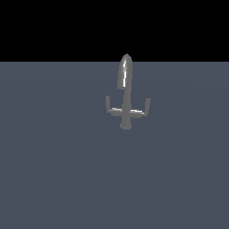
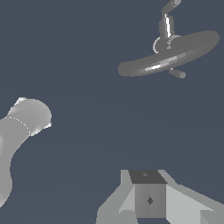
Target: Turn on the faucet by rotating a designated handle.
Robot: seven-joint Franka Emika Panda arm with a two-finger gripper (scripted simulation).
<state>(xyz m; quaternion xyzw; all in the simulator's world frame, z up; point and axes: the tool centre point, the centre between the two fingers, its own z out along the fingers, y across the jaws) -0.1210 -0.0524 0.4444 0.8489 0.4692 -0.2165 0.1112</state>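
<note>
**Faucet alone outside, arm parts only at the wrist**

In the exterior view the faucet [image 1: 125, 91] stands alone on the flat grey floor [image 1: 53, 170], a little to the exterior view's right of centre and towards the far side. Its tapered spout [image 1: 125, 71] rises above a thin crossbar [image 1: 127, 111]. The handle [image 1: 108, 103], a straight upright prong, ends the crossbar at the exterior view's left; the twin prong [image 1: 147, 105] at the right leans slightly outward. No arm appears here.

The wrist view looks down on the faucet, its spout a long ellipse with the crossbar crossing beneath; which prong is the handle cannot be told. Only here do a rounded pale arm link [image 2: 19, 131] and the gripper body [image 2: 151, 199] show. The fingertips are out of frame, so how wide the gripper stands cannot be told. The faucet lies well apart from the gripper body, with bare floor between.
</note>
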